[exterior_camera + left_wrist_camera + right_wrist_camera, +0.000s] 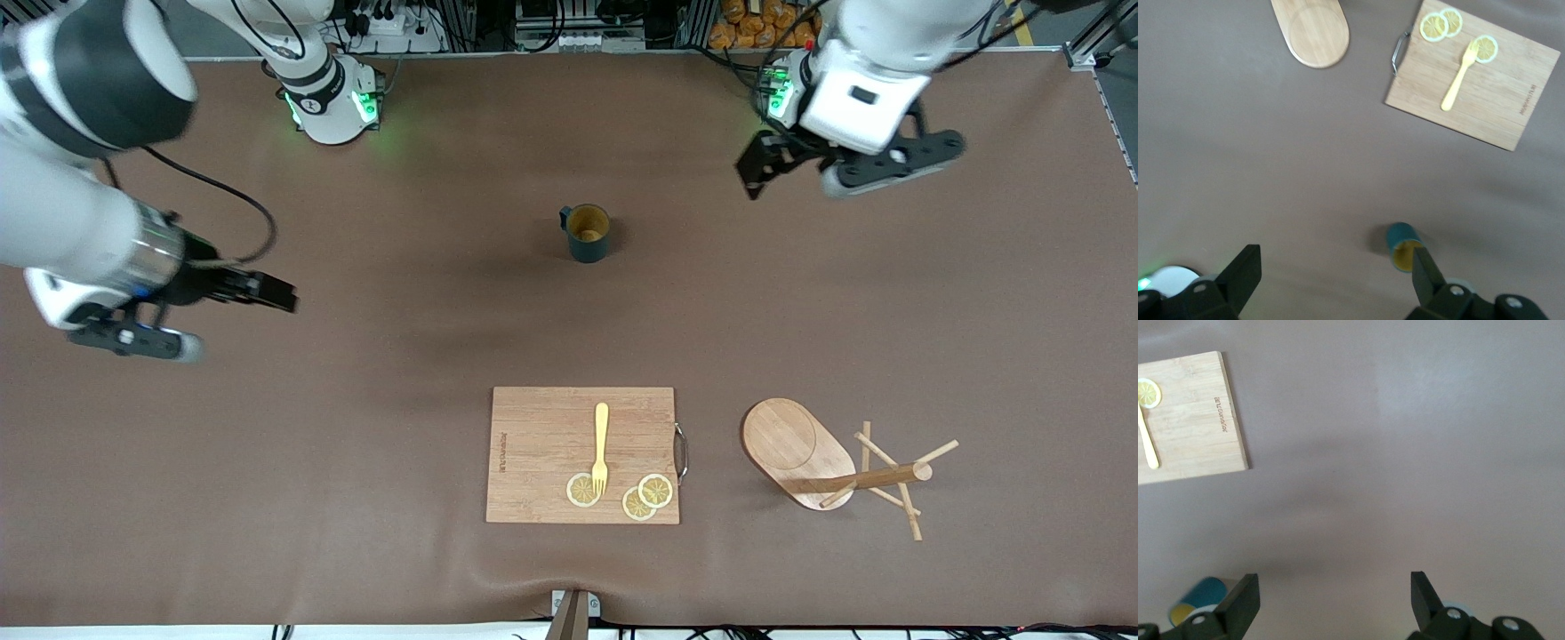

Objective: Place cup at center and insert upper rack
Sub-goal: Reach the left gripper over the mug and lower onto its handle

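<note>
The dark teal cup [587,233] stands upright on the brown mat in the middle of the table, its handle toward the right arm's end. It also shows in the left wrist view [1401,238] and the right wrist view [1201,597]. The wooden mug tree [831,462] lies tipped on its side, nearer the front camera and toward the left arm's end; its oval base shows in the left wrist view [1315,33]. My left gripper [756,175] is open and empty, up over the mat near its base [1336,261]. My right gripper [280,296] is open and empty, over the right arm's end [1333,585].
A rectangular wooden cutting board [542,453] with a yellow fork [601,447] and lemon slices [640,498] lies nearer the front camera than the cup. It also shows in the left wrist view [1498,113] and the right wrist view [1195,420].
</note>
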Controlling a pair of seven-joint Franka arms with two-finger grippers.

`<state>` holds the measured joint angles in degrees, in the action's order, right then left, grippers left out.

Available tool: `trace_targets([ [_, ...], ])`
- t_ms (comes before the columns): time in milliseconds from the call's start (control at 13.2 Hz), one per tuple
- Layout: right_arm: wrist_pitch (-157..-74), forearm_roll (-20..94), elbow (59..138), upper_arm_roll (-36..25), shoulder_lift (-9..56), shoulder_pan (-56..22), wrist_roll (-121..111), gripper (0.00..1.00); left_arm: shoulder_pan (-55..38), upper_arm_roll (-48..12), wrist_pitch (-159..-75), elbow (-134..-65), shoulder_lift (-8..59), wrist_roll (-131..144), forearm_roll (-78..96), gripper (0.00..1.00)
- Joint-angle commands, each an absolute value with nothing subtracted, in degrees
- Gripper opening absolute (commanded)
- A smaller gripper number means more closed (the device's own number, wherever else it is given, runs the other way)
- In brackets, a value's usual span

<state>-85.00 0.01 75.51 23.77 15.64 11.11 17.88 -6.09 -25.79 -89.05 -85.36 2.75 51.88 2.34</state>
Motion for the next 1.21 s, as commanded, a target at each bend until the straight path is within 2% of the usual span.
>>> trace_targets([
  [0,-82.63,0.09,76.55,24.61,10.56,17.73,5.84,1.0,-6.67,-30.13,-92.09,-84.02,5.79,60.96,2.02,1.0],
  [304,-79.72,0.44,76.55,24.7,7.56,19.6,4.75,1.0,-18.08,-30.41,-93.43,-82.36,11.32,77.91,-6.05,1.0],
  [607,-79.02,1.67,76.47,24.61,7.47,21.88,3.0,1.0,-28.01,-30.06,-93.52,-81.48,17.21,92.69,-13.6,1.0],
  [1138,-80.68,1.5,76.64,24.61,7.38,26.63,-3.43,1.0,-44.1,-28.22,-93.95,-75.68,33.03,120.37,-28.81,1.0],
])
